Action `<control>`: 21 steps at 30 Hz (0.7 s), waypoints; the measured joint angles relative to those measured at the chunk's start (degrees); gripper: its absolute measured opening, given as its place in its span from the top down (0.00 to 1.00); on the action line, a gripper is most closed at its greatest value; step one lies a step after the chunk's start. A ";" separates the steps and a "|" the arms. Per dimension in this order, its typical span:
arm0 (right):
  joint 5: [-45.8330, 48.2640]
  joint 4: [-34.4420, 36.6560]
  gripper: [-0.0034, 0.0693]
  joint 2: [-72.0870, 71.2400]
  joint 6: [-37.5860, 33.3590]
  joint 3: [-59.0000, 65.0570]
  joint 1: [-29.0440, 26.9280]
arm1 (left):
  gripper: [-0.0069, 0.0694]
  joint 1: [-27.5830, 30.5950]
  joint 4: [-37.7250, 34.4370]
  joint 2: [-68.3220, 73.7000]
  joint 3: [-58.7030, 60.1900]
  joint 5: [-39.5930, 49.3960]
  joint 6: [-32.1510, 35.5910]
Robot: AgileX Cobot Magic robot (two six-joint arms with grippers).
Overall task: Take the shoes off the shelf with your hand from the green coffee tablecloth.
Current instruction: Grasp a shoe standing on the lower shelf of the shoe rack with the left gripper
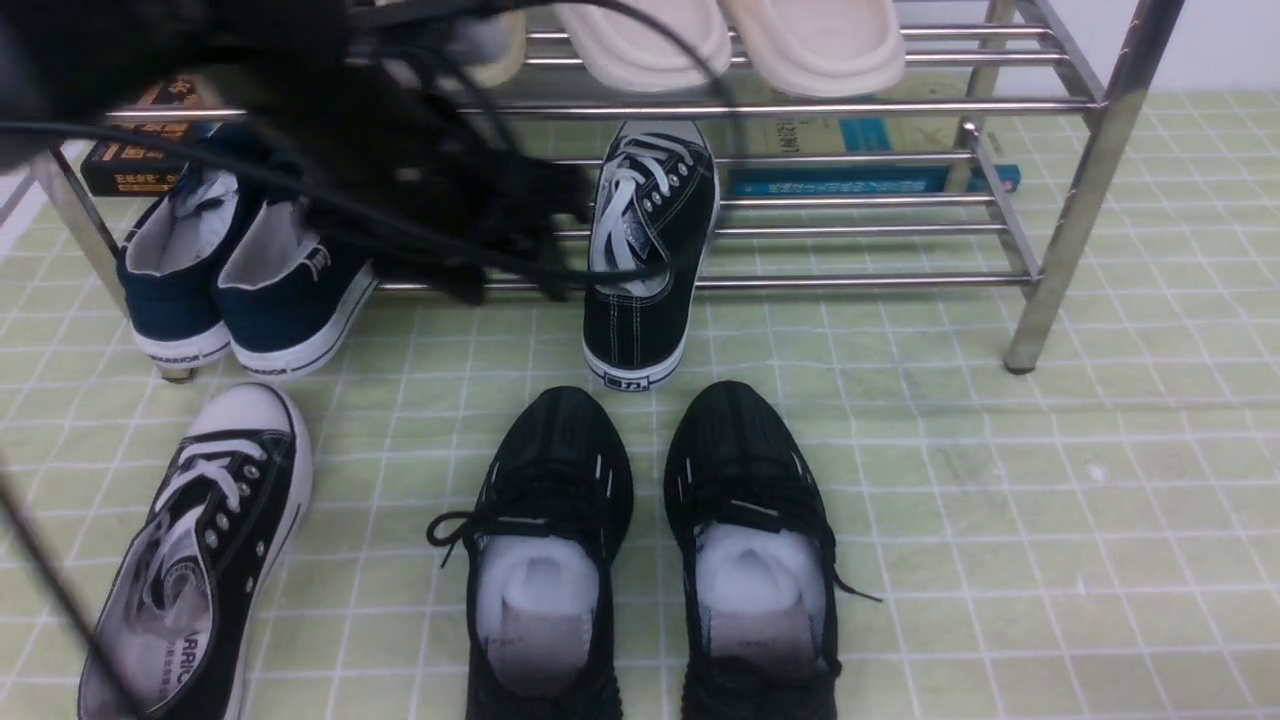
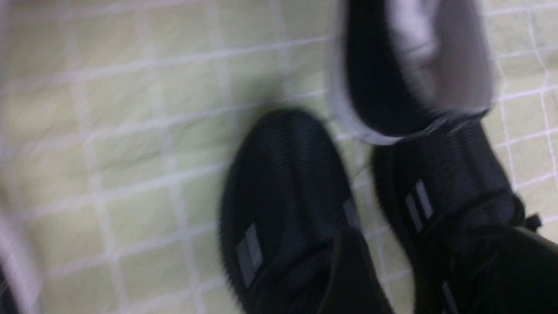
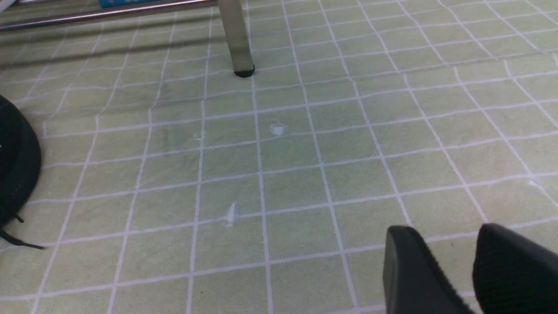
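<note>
Item: one black canvas sneaker (image 1: 642,300), laced white, on the rack's (image 1: 1060,225) lower tier; its mate (image 1: 235,520) lies on the green cloth (image 1: 1050,520). Hazards, we judge: a sideways swing of the left gripper (image 1: 510,288) could knock the shelved heel askew; a shallow bite could let it slip onto the knit pair (image 1: 550,470). Jaws: left, spread wide, gripping nothing we see; right gripper (image 3: 444,233), parted modestly, nothing between.
</note>
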 joint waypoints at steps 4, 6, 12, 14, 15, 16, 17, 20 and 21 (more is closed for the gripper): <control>0.00 0.00 0.63 0.00 0.00 0.00 0.00 | 0.28 -3.25 7.32 5.44 -4.33 -3.62 -6.29; 0.00 0.00 0.63 0.00 0.00 0.00 0.00 | 0.28 -3.94 9.89 7.55 -5.40 -4.66 -7.59; 0.00 0.00 0.63 0.00 0.00 0.00 0.00 | 0.28 -4.60 14.04 13.06 -6.03 -7.48 -8.37; 0.00 0.00 0.63 0.00 0.00 0.00 0.00 | 0.28 -4.60 14.75 13.89 -6.03 -8.08 -8.42; 0.00 0.00 0.63 0.00 0.00 0.00 0.00 | 0.28 -4.60 15.22 14.26 -6.05 -8.61 -8.49; 0.00 0.00 0.63 0.00 0.00 0.00 0.00 | 0.28 -4.60 15.63 14.58 -6.10 -9.33 -8.49; 0.00 0.00 0.63 0.00 0.00 0.00 0.00 | 0.28 -4.60 16.09 14.79 -6.10 -10.15 -8.55; 0.00 0.00 0.63 0.00 0.00 0.00 0.00 | 0.28 -4.60 16.87 15.61 -6.17 -12.65 -8.55; 0.00 0.00 0.63 0.00 0.00 0.00 0.00 | 0.29 -4.60 16.87 15.75 -6.17 -13.31 -8.55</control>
